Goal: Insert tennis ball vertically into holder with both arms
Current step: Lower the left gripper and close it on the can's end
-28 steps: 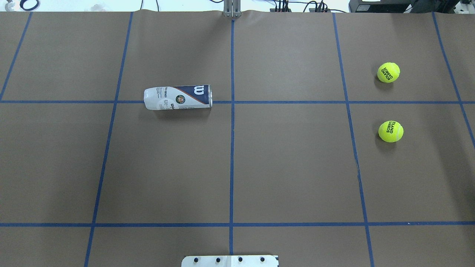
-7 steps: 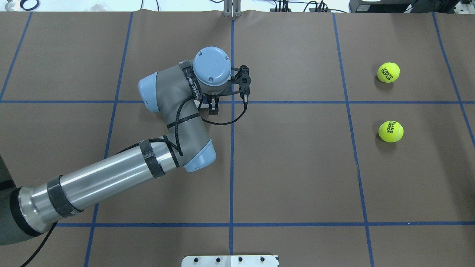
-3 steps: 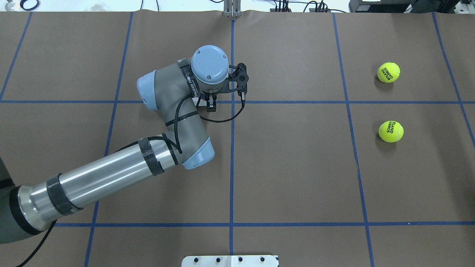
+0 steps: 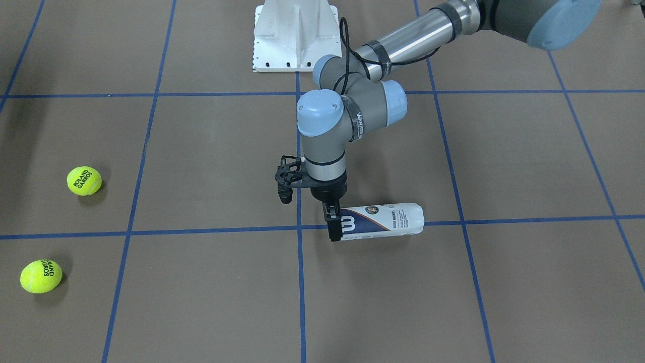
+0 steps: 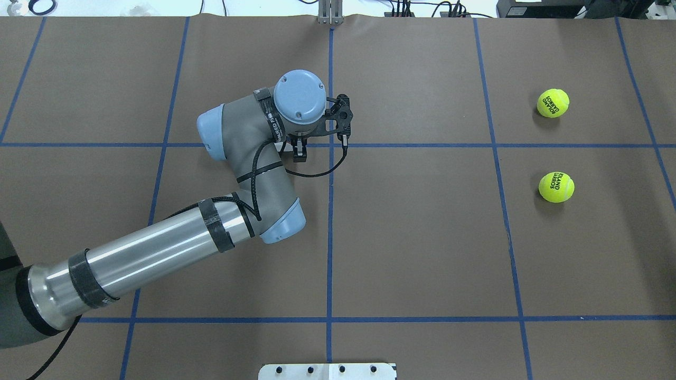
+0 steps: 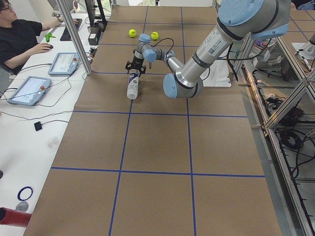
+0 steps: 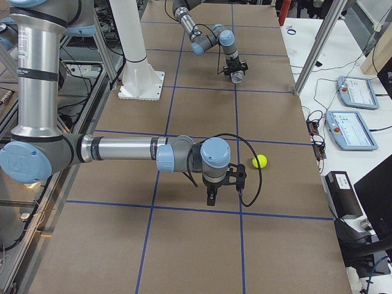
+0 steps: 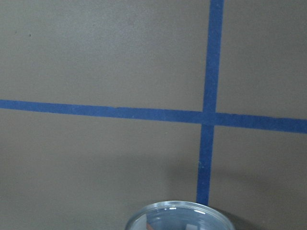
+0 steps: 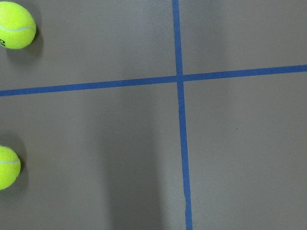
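Note:
The holder (image 4: pixel 383 218) lies on its side on the brown table, with its mouth toward the centre line. My left gripper (image 4: pixel 334 222) points down at a slant over its mouth end. One finger (image 4: pixel 332 227) lies against the near side and the other is hidden. I cannot tell whether the jaws grip it. The left wrist view shows only the metal rim (image 8: pixel 180 216). In the overhead view my left arm (image 5: pixel 248 153) hides the holder. Two yellow tennis balls (image 5: pixel 553 103) (image 5: pixel 556 187) lie far right. My right gripper (image 7: pixel 211 197) hovers near one ball (image 7: pixel 260 161); I cannot tell its state.
The white metal base (image 4: pixel 296 35) stands at the table's robot side. Blue tape lines (image 5: pixel 330 211) grid the brown paper. Both balls show at the left edge of the right wrist view (image 9: pixel 17 25) (image 9: pixel 7 167). An operator (image 6: pixel 19 39) sits at the side bench with tablets.
Since 4.1 s ago my left arm has come in over the holder. In the last second its wrist has only shifted slightly. The balls have not moved.

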Robot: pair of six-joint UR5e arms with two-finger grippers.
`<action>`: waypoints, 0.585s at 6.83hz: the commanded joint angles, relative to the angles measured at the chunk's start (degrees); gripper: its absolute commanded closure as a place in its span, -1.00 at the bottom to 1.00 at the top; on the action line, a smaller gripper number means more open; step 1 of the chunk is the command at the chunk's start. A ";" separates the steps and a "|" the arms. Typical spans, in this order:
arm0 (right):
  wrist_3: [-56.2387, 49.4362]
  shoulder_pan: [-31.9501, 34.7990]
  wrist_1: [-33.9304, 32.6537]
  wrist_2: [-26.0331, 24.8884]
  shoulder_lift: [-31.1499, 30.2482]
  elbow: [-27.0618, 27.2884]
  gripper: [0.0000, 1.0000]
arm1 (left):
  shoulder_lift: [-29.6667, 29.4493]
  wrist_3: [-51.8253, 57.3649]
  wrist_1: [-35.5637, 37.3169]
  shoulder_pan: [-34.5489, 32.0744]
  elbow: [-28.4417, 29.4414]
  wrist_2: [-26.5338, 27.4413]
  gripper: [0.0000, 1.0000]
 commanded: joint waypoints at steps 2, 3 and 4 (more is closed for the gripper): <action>0.00 0.00 0.01 0.00 0.00 -0.01 -0.99 | -0.05 -0.09 -0.35 0.09 0.67 0.01 -0.81; 0.00 0.00 0.09 0.00 0.00 0.08 -0.99 | -0.05 -0.27 -0.27 0.09 0.58 0.01 -0.46; 0.00 0.00 0.09 0.00 0.00 0.08 -0.99 | -0.14 -0.53 -0.27 0.00 -0.03 0.10 -0.08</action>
